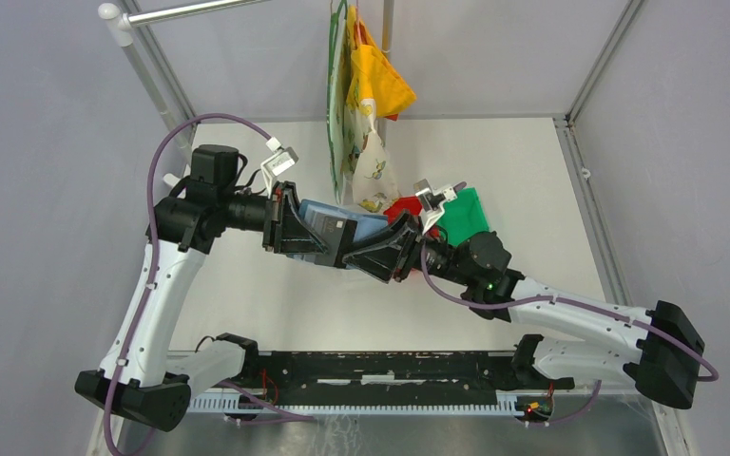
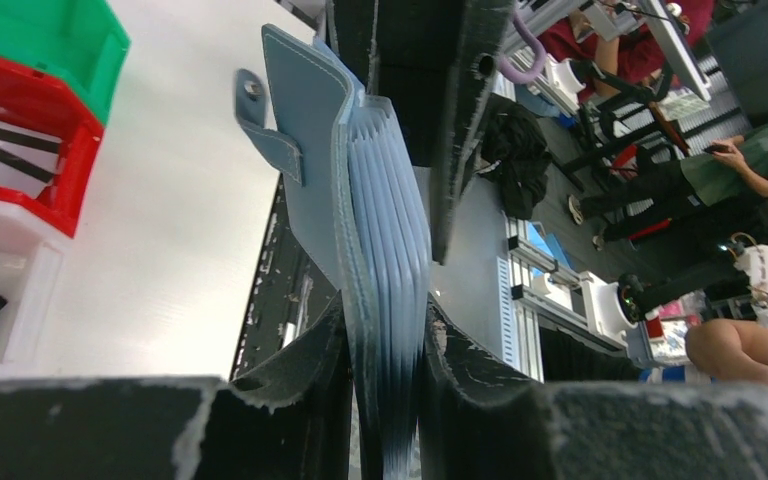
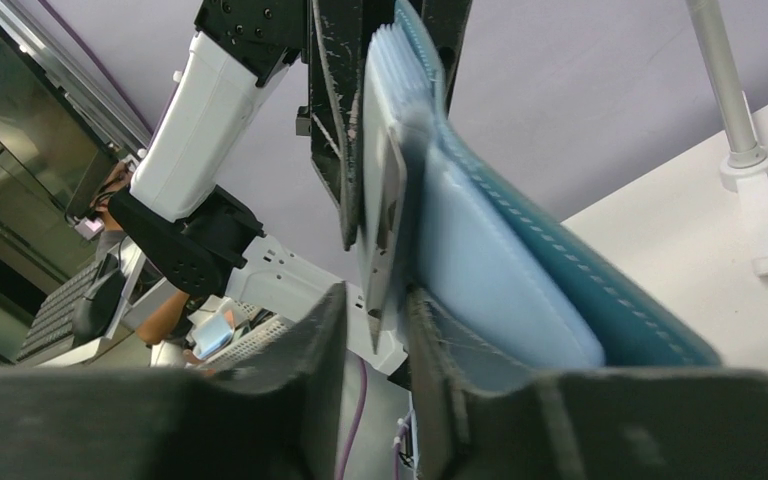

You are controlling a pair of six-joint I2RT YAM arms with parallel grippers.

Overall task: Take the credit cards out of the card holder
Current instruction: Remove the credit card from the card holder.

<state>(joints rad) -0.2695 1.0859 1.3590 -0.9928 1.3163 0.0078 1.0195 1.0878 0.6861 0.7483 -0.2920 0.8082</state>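
My left gripper (image 1: 312, 237) is shut on the teal-blue card holder (image 1: 333, 221) and holds it up above the table. In the left wrist view my left gripper (image 2: 385, 385) pinches its pale blue accordion pockets (image 2: 385, 250), and the tab (image 2: 265, 135) hangs at the left. My right gripper (image 1: 363, 255) meets the holder from the right. In the right wrist view a pale grey credit card (image 3: 380, 200) sticks out of the holder (image 3: 520, 270). Its lower corner sits between my right gripper's (image 3: 375, 335) fingers, with a gap on the left side. The other cards are hidden.
Green (image 1: 464, 214) and red (image 1: 402, 207) bins stand just behind the grippers. The left wrist view also shows green (image 2: 50, 40), red (image 2: 30, 130) and white (image 2: 0, 275) bins. Cloth bags (image 1: 366, 95) hang from a rail at the back middle.
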